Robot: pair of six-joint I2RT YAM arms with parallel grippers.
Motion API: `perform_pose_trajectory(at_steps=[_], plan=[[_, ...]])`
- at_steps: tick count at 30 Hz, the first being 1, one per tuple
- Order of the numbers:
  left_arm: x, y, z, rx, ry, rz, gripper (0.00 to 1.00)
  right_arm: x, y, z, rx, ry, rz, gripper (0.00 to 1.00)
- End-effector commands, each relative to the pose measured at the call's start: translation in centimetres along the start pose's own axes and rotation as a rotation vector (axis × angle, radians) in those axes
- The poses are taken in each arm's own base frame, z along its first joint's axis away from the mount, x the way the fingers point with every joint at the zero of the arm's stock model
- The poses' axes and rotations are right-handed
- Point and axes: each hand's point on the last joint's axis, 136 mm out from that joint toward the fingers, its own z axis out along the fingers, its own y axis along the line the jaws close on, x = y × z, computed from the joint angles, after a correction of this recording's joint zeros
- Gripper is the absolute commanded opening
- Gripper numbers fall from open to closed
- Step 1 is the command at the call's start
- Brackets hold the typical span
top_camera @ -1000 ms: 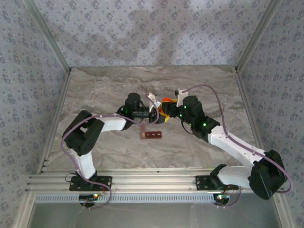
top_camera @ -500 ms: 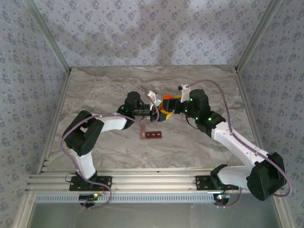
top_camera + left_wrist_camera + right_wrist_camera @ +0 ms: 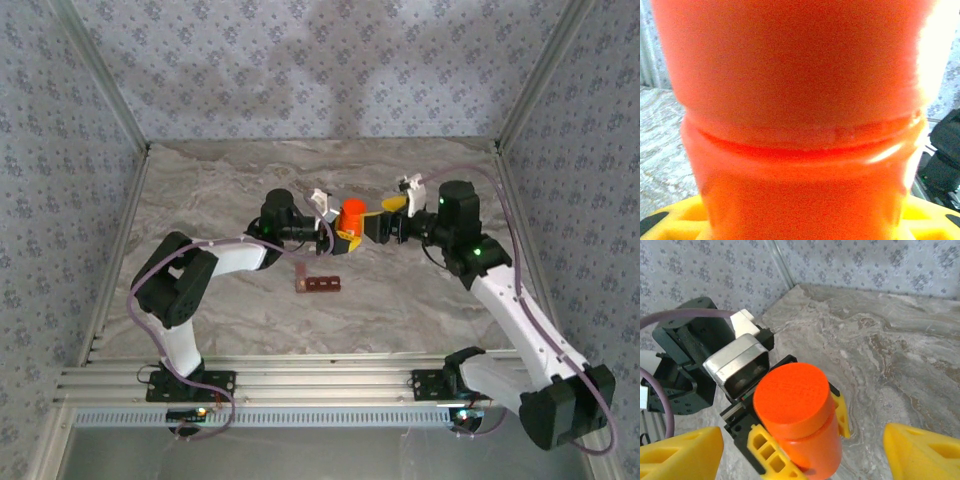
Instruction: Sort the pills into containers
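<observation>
Left gripper (image 3: 345,226) is clamped across the lower body of the orange bottle (image 3: 352,215), its yellow fingers (image 3: 762,447) pressed to either side. It holds the bottle roughly upright above the middle of the table (image 3: 220,180). The cap (image 3: 791,392) is still on, and no pills can be seen through the wall in the close left wrist view.

The containers (image 3: 318,285), a dark red-brown strip of cells, lie flat on the table nearer than the bottle and a little to its left, apart from both arms. Whether any cell has something in it is too small to tell.

The right gripper (image 3: 386,222) hangs just right of the bottle and touches nothing. Its jaws are wide, with one yellow fingertip (image 3: 682,452) at each side of its own camera's view and the cap facing it between them.

The job looks to be at the uncapping step, with sorting not yet begun. Next, the right gripper would need to come in square over the cap, close on its rim and twist while the left grip stays firm. A loose hold could let the bottle turn or tip.
</observation>
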Motion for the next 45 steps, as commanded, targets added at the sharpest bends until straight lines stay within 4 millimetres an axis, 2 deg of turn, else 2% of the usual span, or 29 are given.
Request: perform_pose_trajectory(at_steps=[1, 8, 21, 31, 38, 45], plan=[[-1.2, -0.9, 0.3, 0.089, -0.008, 0.032, 0.00, -0.6, 1.1, 0.4, -0.080, 0.042, -0.054, 0.83], [-1.0, -1.0, 0.8, 0.116, 0.004, 0.020, 0.00, -1.8, 1.1, 1.6, -0.105, 0.041, -0.065, 0.80], [-1.0, -1.1, 0.9, 0.120, 0.005, 0.023, 0.00, -0.4, 1.2, 2.9, -0.093, 0.093, -0.078, 0.72], [-1.2, -1.3, 0.7, 0.118, 0.005, 0.029, 0.00, 0.4, 1.2, 3.8, -0.075, 0.134, -0.083, 0.51], [-1.7, -1.1, 0.6, 0.083, -0.020, 0.043, 0.00, 2.3, 0.9, 4.6, -0.012, 0.169, -0.056, 0.42], [-2.9, -0.2, -0.2, -0.041, -0.077, 0.079, 0.00, 5.3, -1.6, 5.6, 0.255, 0.061, 0.112, 0.37]])
